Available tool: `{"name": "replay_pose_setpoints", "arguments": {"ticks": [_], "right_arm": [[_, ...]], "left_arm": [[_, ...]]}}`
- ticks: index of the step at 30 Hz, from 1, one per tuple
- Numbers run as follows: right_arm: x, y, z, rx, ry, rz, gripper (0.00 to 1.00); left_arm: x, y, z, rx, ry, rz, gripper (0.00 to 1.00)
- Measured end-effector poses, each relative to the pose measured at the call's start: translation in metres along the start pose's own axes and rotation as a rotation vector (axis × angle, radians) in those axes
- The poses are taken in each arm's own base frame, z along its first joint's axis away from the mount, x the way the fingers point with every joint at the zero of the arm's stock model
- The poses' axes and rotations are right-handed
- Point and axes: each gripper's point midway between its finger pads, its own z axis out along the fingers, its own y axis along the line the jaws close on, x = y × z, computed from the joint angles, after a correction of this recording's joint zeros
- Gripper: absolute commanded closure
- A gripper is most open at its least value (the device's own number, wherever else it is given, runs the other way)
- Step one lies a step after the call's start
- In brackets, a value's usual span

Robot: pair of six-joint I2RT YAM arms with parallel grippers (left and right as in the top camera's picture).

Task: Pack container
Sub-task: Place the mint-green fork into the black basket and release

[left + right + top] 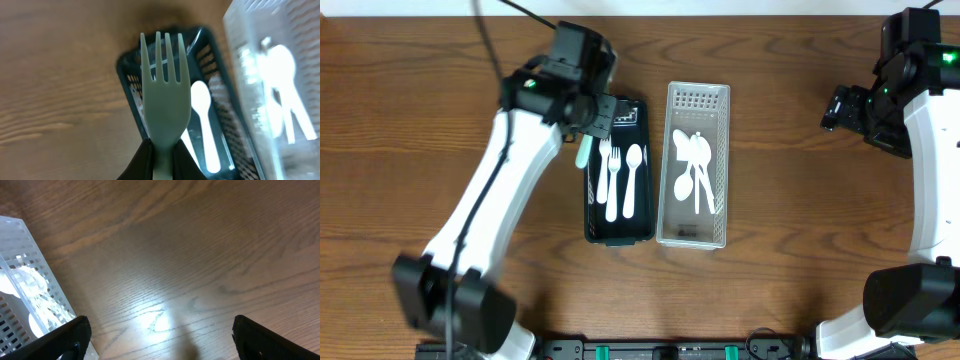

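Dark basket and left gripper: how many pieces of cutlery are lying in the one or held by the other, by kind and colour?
White plastic forks in the dark slotted basket: 2
White plastic spoon in that basket: 1
Pale green plastic fork held by the left gripper: 1
Total: 4

Two containers stand side by side mid-table (800,250), long sides nearly touching. In the left container (617,236) I see two forks (609,172) and a spoon (633,178) lying lengthwise; the right container (695,240) holds piled spoons (696,170). The left gripper (162,156) holds another fork (165,100) over the left container's outer rim. The right gripper (165,345) sits well right of both.
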Motion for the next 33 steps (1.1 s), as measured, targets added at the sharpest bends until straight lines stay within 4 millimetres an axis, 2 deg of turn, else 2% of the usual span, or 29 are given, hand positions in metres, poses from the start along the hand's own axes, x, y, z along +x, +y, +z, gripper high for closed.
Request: {"name": "replay_pose_setpoints", "arguments": {"ticks": [6,11,20,21,22,23,25,27,33], "right_arm": [[0.000,0.000,0.000,0.001,0.002,-0.011,0.06],[0.001,0.000,0.000,0.001,0.003,-0.014,0.06],[0.001,0.000,0.000,0.001,0.002,-0.016,0.06],[0.000,0.000,0.000,0.000,0.001,-0.018,0.06],[0.000,0.000,0.000,0.000,0.001,-0.018,0.06],[0.000,0.000,0.000,0.000,0.001,-0.018,0.06],[0.000,0.000,0.000,0.000,0.001,-0.018,0.06],[0.000,0.000,0.000,0.000,0.001,-0.019,0.06],[-0.003,0.003,0.000,-0.014,-0.012,-0.035,0.06]], "left_arm": [[0.028,-0.003,0.065,-0.007,0.190,0.003,0.94],[0.044,-0.008,0.094,-0.015,0.273,-0.005,0.94],[0.054,-0.011,0.110,-0.026,0.320,-0.059,0.93],[0.054,-0.011,0.110,-0.026,0.320,-0.062,0.87],[0.054,-0.011,0.110,-0.028,0.320,-0.067,0.70],[0.054,-0.011,0.110,-0.029,0.320,-0.064,0.62],[0.054,-0.011,0.110,-0.030,0.320,-0.070,0.60],[0.054,-0.011,0.110,-0.030,0.320,-0.069,0.49],[0.052,-0.012,0.101,-0.030,0.318,-0.072,0.52]]}}
